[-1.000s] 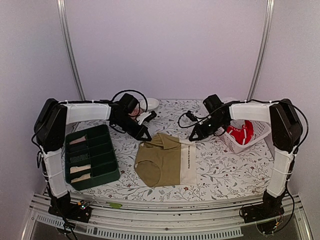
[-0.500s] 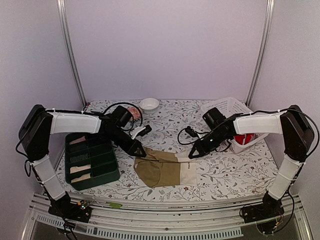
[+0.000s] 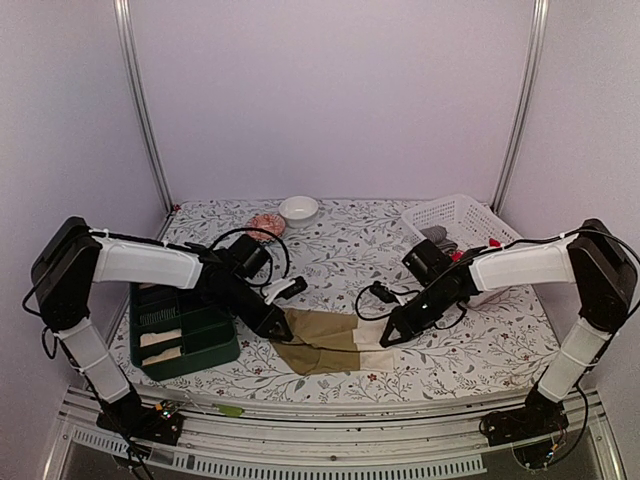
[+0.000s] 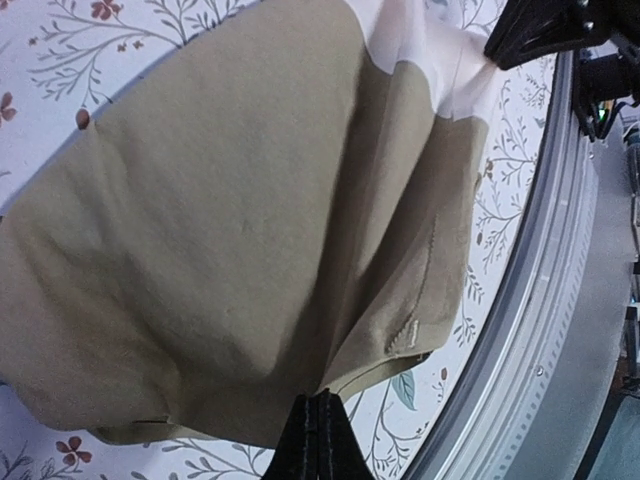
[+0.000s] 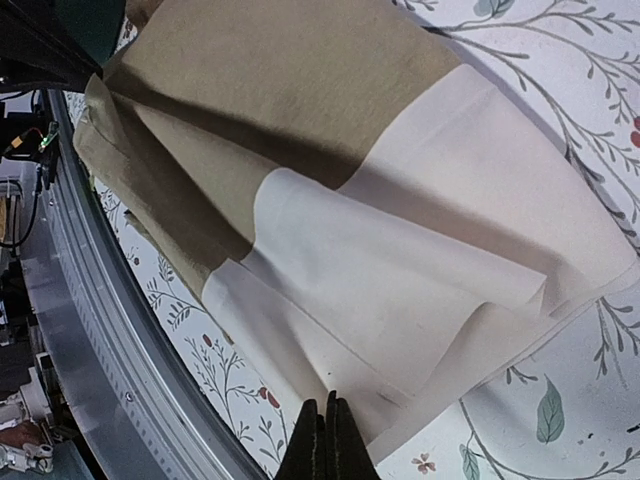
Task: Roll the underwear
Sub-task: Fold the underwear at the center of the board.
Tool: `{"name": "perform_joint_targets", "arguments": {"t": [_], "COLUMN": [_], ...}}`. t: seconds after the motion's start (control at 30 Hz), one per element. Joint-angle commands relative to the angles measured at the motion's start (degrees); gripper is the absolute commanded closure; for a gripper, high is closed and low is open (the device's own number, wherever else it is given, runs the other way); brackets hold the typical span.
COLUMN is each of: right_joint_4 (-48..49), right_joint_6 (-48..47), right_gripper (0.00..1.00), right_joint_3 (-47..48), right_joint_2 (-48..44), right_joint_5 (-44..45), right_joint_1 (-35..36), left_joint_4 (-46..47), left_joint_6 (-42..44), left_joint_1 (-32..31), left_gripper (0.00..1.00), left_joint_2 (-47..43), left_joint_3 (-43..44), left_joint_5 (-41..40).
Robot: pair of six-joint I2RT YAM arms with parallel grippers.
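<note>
The khaki-tan underwear (image 3: pixel 322 345) with its cream waistband (image 3: pixel 372 352) lies folded near the table's front edge. My left gripper (image 3: pixel 283 327) is shut on its khaki left edge. My right gripper (image 3: pixel 385 338) is shut on the cream band at the right end. In the left wrist view the khaki cloth (image 4: pixel 230 220) spreads out from the closed left gripper (image 4: pixel 320 402), a fold pinched between the jaws. The right wrist view shows the cream band (image 5: pixel 420 270) doubled over, its edge caught in the closed right gripper (image 5: pixel 326 405). A red piece of underwear (image 3: pixel 495 243) shows in the basket.
A dark green divided tray (image 3: pixel 200 355) holding cream rolls (image 3: pixel 152 340) sits at the left, beside my left arm. A white basket (image 3: pixel 455 213) stands at the back right, a white bowl (image 3: pixel 298 208) and a pink item (image 3: pixel 265 221) at the back. The metal front rail (image 3: pixel 330 415) runs just past the garment.
Both arms have come down and toward the front edge, carrying the garment's far edge over itself. The underwear now lies as a narrower folded strip, nearer the rail.
</note>
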Motion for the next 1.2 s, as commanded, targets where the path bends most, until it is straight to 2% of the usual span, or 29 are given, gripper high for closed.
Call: {"name": "perform_joint_targets", "arguments": {"t": [0.0,0.37,1.07,1.1,1.17], "right_joint_4": [-0.03,1.14,-0.82,-1.21,-2.13], "right_joint_6": [0.91,0.23,-1.0,-1.1,-1.11], "right_gripper": [1.0,1.0,1.0,1.0,0.84], "right_joint_3": [-1.55,-3.96,-4.77,-4.49,-3.75], "right_joint_2": [-3.47,-3.0,-3.31,-3.67,-4.87], "right_joint_5": [0.18,-0.91,-0.39,-0.77,-1.58], "right_joint_1": [0.14,0.73,1.68,1.7,1.63], "left_joint_4": [0.65,1.57,0.27,-0.09,-0.36], "left_joint_6": [-1.11,-1.1,1.24,1.53,2.19], "left_joint_1": [-1.44,-4.95,-7.29,-7.48,-7.7], "left_gripper": [1.0,1.0,1.0,0.94,0.8], "left_joint_2": [-2.16,-2.07,-3.89,-4.24,-6.11], "left_joint_3": [-1.39,-3.56,-4.95,-4.97,-5.43], "left_joint_5": [-1.47,-2.39,-2.21,-1.88,-0.3]}}
